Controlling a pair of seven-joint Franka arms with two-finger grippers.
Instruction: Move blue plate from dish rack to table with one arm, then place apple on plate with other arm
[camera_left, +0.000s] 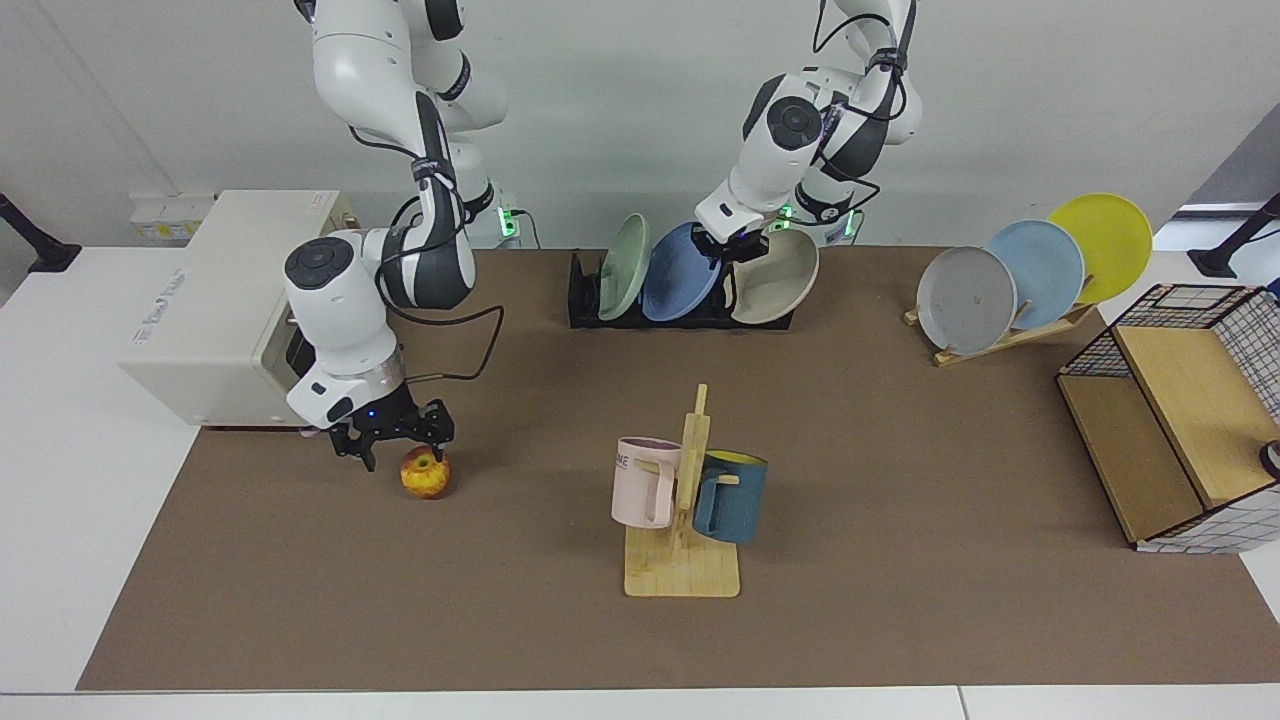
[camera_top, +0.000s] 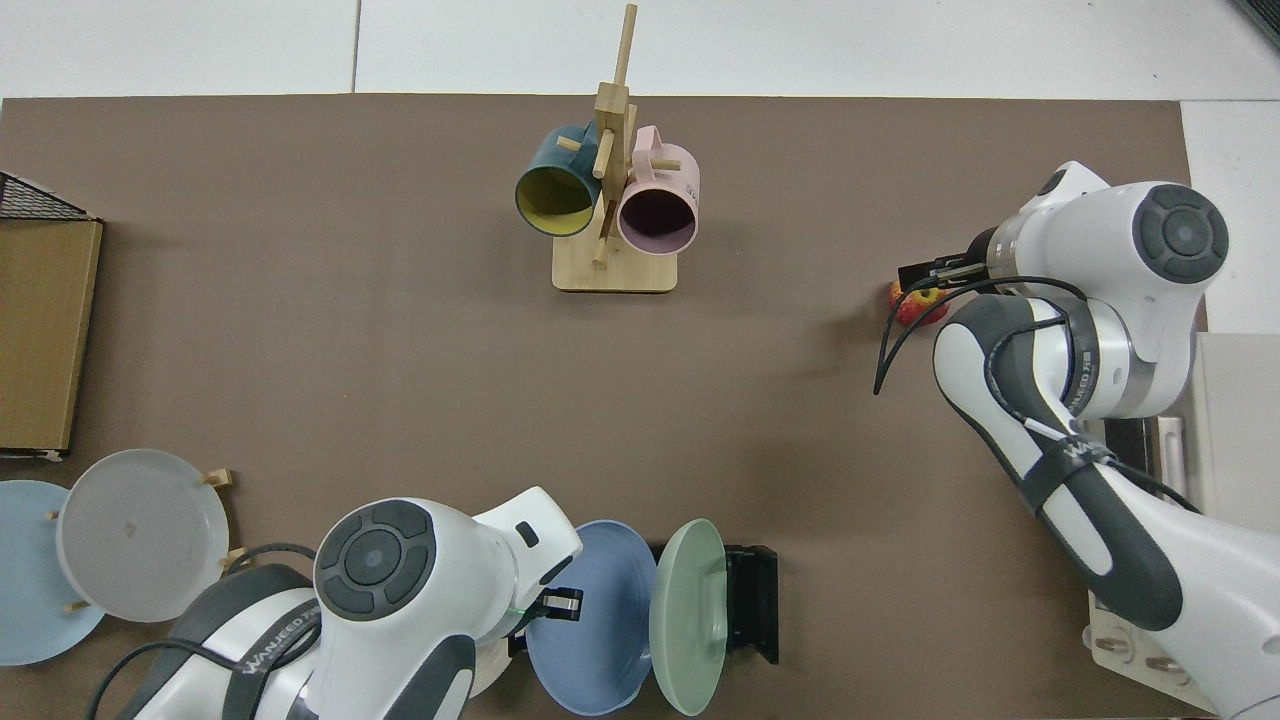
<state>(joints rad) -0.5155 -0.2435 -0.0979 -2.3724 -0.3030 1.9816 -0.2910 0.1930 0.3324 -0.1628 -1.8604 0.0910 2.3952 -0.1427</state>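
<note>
The blue plate (camera_left: 678, 285) (camera_top: 595, 620) stands on edge in the black dish rack (camera_left: 582, 300) (camera_top: 755, 605) at the back of the brown table (camera_left: 900, 450), between a green plate and a cream one. My left gripper (camera_left: 737, 247) (camera_top: 545, 610) is at the blue plate's upper rim. The apple (camera_left: 426, 474) (camera_top: 915, 306) lies on the table at the facing view's left, half covered from above. My right gripper (camera_left: 400, 447) (camera_top: 930, 273) hangs open just above and behind the apple, not touching it.
A wooden mug tree (camera_left: 682, 520) holds a pink mug and a dark blue mug mid-table. A slanted wooden rack (camera_left: 1010, 335) carries grey, sky-blue and yellow plates. A white toaster oven (camera_left: 200, 310) stands behind the right arm. A wire-and-wood crate (camera_left: 1180, 430) sits at the far side.
</note>
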